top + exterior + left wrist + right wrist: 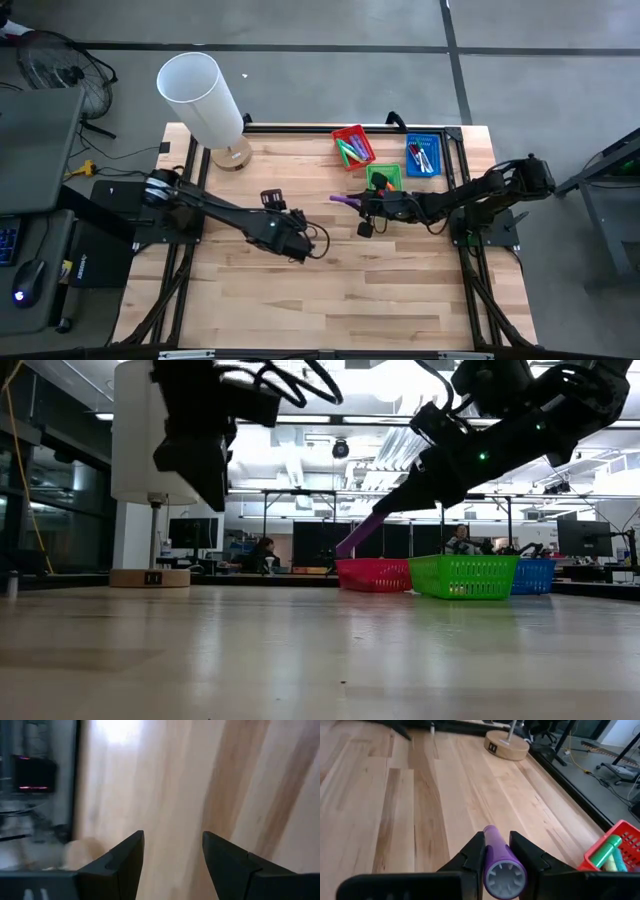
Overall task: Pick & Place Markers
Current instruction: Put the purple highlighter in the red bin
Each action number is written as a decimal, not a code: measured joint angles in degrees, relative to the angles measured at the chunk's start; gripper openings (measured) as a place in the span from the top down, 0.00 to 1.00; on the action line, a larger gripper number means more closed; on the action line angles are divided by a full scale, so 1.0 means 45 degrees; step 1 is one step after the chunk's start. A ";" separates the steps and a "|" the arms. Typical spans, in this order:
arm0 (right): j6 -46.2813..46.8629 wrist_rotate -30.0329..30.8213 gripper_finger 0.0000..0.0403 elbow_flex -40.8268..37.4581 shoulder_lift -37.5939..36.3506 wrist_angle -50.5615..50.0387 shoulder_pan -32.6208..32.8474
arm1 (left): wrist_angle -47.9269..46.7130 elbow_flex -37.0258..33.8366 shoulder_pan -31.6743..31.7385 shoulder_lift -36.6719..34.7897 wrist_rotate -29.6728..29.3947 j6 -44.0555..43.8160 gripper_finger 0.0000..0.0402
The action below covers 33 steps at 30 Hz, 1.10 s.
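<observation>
The purple marker point(496, 856) is clamped between the fingers of the right gripper point(362, 203), lifted clear of the table point(300, 290), its long axis running forward past the fingertips. The trays lie just beyond: green tray point(384, 178) nearest, red tray point(352, 146) farther. The left gripper point(172, 857) is held over bare wood, jaws apart, empty.

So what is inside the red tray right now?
The red tray holds a few markers, green and purple ones from above. Whether more lie beneath them cannot be seen. The right hand holds a purple marker nearby.
</observation>
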 joint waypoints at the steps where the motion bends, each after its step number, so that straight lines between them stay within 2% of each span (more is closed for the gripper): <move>1: 0.0004 0.0000 0.85 0.0000 0.0000 -0.0077 0.0000 | 0.0630 -0.0566 0.0005 -0.0284 0.0205 0.0001 0.51; 5: 0.0001 0.0162 0.85 0.0000 -0.0044 -0.0116 -0.0001 | 0.2955 -0.3123 0.0000 -0.1907 0.1167 0.0030 0.51; 11: 0.0079 0.1334 0.85 -0.0005 -0.0362 -0.0171 -0.0541 | 0.7243 -0.6273 0.0000 -0.4460 0.2145 0.0086 0.51; 18: 0.0359 0.2946 0.85 0.0004 -0.0576 0.0330 -0.2314 | 1.2310 -0.8437 0.0005 -0.5362 0.3320 0.1675 0.51; 21: 0.0375 0.2438 0.85 0.0119 -0.0522 0.0535 -0.3464 | 1.3576 -0.9088 0.0005 -0.5363 0.3884 0.2392 0.51; 27: 0.0758 0.0304 0.85 0.0102 -0.0212 0.0768 -0.5632 | 1.5100 -0.9840 0.0228 -0.5363 0.4046 0.2913 0.51; 33: 0.1133 -0.1095 0.85 0.0375 0.0541 0.1474 -0.6807 | 1.7340 -1.1102 0.1174 -0.5368 0.5154 0.3446 0.51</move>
